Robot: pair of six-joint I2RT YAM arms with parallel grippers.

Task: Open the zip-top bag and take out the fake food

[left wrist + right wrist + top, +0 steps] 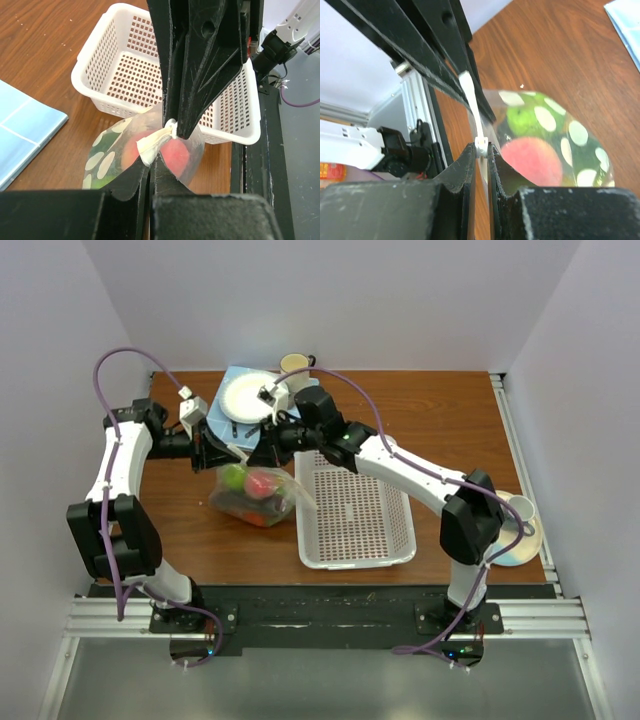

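The zip-top bag [254, 494], clear with white dots, hangs from both grippers just left of the white basket. Inside it, the fake food shows as a green fruit [234, 477] and a red one [263, 483]. My left gripper [220, 454] is shut on the end of the bag's white zip strip [148, 146], as the left wrist view [151, 167] shows. My right gripper [262, 447] is shut on the white zip slider [481, 144], fingertips [481, 151] close to the left ones. The bag [550, 145] shows green and red fruit [530, 161] behind it.
A white perforated basket [352, 555] stands right of the bag. A white plate [243, 398] lies on a blue mat [232, 380] at the back, beside a yellow cup [294, 363]. A cup on a saucer [520, 508] sits at the right edge.
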